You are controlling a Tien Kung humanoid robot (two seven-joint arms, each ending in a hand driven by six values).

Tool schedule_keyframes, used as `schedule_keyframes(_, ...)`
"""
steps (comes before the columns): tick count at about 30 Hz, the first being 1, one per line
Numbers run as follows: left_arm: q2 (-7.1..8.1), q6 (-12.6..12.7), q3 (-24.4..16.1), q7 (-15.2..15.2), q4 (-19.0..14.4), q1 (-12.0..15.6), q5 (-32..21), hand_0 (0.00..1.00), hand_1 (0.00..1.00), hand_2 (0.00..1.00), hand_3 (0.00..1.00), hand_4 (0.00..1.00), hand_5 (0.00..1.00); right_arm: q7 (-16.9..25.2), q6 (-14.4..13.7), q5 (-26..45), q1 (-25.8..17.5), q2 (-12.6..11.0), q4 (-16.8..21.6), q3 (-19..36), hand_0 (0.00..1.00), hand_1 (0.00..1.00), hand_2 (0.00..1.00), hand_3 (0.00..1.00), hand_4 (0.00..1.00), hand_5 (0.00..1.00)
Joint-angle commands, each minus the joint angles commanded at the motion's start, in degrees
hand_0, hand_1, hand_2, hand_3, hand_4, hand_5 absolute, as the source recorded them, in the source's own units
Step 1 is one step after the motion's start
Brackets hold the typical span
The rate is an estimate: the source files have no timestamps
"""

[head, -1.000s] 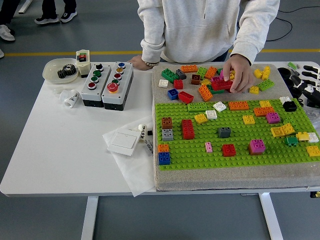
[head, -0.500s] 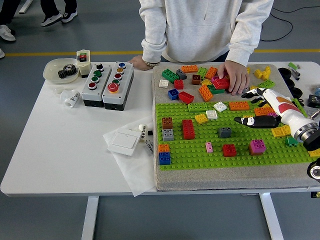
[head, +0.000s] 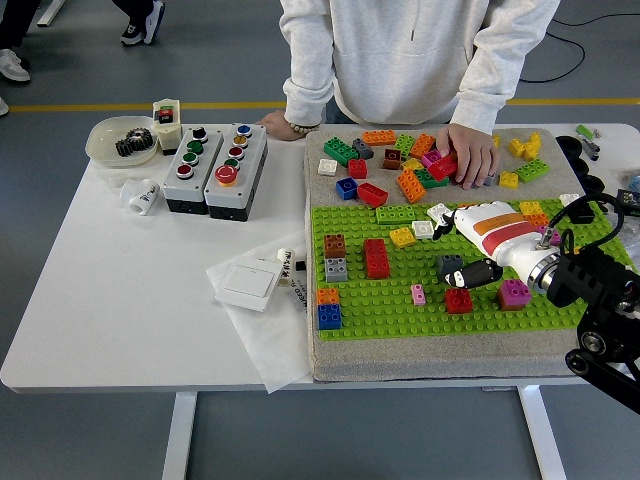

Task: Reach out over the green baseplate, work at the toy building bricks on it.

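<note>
Head view: the right robot hand (head: 462, 250) has swung in from the right edge, where a second ago it sat off the green baseplate (head: 400, 300), and now reaches well over the studs. Its white palm lies above the middle of the plate, its fingers (head: 470, 272) loosely spread and clamped on nothing, the thumb tip just beside the grey brick (head: 447, 264) and above the red brick (head: 458, 300). The magenta brick (head: 515, 293) sits close by its wrist. To my eye this puts the reach nearly done, with a grasp on one of those bricks the likely next step, though which one I can't tell. Across the surface, the person's hand (head: 468, 152) rests on the loose pile of bricks (head: 420, 165) beyond the plate, much as before. No left robot hand shows.
</note>
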Motion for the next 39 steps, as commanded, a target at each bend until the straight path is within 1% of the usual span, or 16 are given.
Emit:
schedule_keyframes(2,-0.01,-0.01,-0.03,0.03,-0.01,0.01,0.05,0.719,0.733,0.78,0.616,0.655,0.639,0.19,-0.03,-0.56,0.39,0.78,-1.28,-0.73,0.525,0.57,0.612,0.585,0.909,0.306)
schedule_keyframes(3,0.0,-0.03,-0.03,0.05,-0.03,0.01,0.09,0.719,0.734,0.78,0.616,0.655,0.639,0.29,-0.18,-0.44,0.61,1.4,-2.32,-1.07,0.522,0.558,0.599,0.571,0.888,0.303)
schedule_keyframes(12,-0.01,-0.04,0.12,0.12,-0.12,-0.27,0.09,0.719,0.733,0.781,0.617,0.656,0.639,1.04,-1.12,-0.03,2.23,4.53,-8.5,-2.19,0.523,0.549,0.588,0.559,0.874,0.303)
schedule_keyframes(15,-0.01,-0.03,0.23,0.09,-0.14,-0.38,0.04,0.719,0.733,0.781,0.617,0.656,0.639,1.28,-0.98,-0.61,2.65,5.03,-9.83,-2.25,0.523,0.549,0.588,0.559,0.874,0.303)
schedule_keyframes(16,0.0,-0.01,0.32,0.03,-0.14,-0.41,-0.09,0.719,0.733,0.781,0.617,0.657,0.639,1.41,-0.82,-0.89,2.8,5.18,-10.37,-2.22,0.513,0.531,0.557,0.533,0.843,0.289)
schedule_keyframes(21,-0.01,0.03,0.35,-0.01,-0.12,-0.51,-0.11,0.719,0.733,0.781,0.617,0.657,0.639,1.82,-0.03,-2.15,3.21,5.37,-11.18,-2.33,0.513,0.531,0.557,0.533,0.843,0.289)
schedule_keyframes(22,-0.02,0.05,0.38,-0.01,-0.11,-0.53,-0.14,0.719,0.736,0.781,0.617,0.658,0.639,1.89,0.27,-2.31,3.25,5.35,-11.2,-2.32,0.492,0.487,0.532,0.508,0.81,0.274)
schedule_keyframes(33,0.04,0.04,0.25,0.06,-0.1,-0.63,0.11,0.719,0.734,0.781,0.616,0.659,0.637,2.42,2.98,-3.67,3.47,5.18,-11.57,-2.14,0.481,0.475,0.523,0.496,0.798,0.276)
schedule_keyframes(39,0.06,0.1,0.32,0.05,-0.09,-0.69,-0.01,0.719,0.734,0.781,0.616,0.66,0.637,2.52,3.66,-4.12,3.48,5.22,-12.2,-1.91,0.483,0.476,0.522,0.496,0.8,0.281)
